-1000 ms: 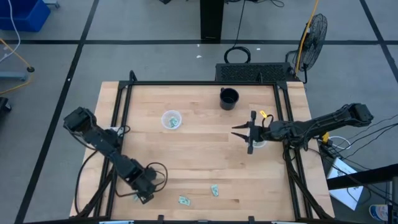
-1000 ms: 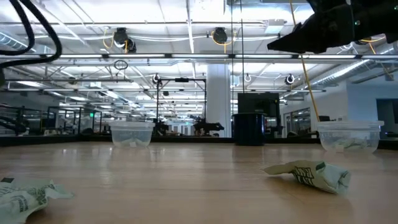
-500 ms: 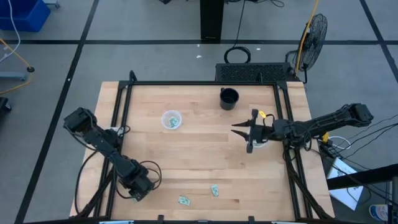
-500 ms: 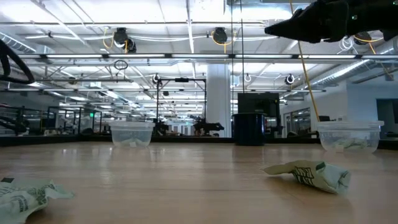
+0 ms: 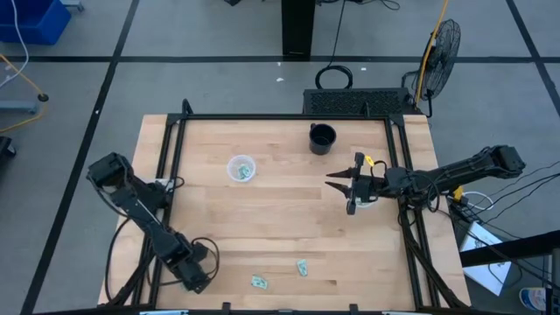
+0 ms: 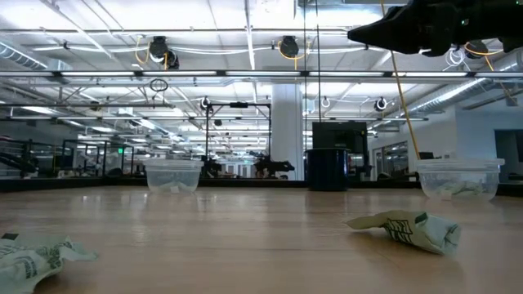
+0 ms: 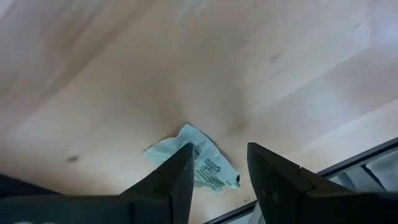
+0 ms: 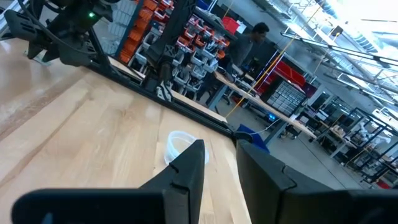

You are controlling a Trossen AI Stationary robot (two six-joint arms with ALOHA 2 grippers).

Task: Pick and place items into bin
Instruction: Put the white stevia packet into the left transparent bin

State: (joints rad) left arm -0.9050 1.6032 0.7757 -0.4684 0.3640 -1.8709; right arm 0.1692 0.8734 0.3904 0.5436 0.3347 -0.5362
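Crinkled teal wrapper (image 7: 198,159) lay just beyond the left gripper (image 7: 217,167), fingers apart, near the table's edge rail (image 7: 348,167); a glancing close could have nudged it off.

The right pincer (image 8: 217,163), slightly parted, points toward a clear cup (image 8: 177,145).

Left gripper (image 5: 194,278) too small from above to show its fingers. Wrapper (image 7: 198,160) partly hidden behind the left fingers (image 7: 171,180) in the wrist view. Another wrapper (image 6: 33,255) cut off by the low view's left edge. Right cup (image 5: 366,202) mostly covered by the right gripper (image 5: 350,190) from above. Contents of the left cup (image 5: 241,169) too small to count. Print on the wrapper (image 6: 409,228) unreadable. Right arm cut off by the low view's top edge.
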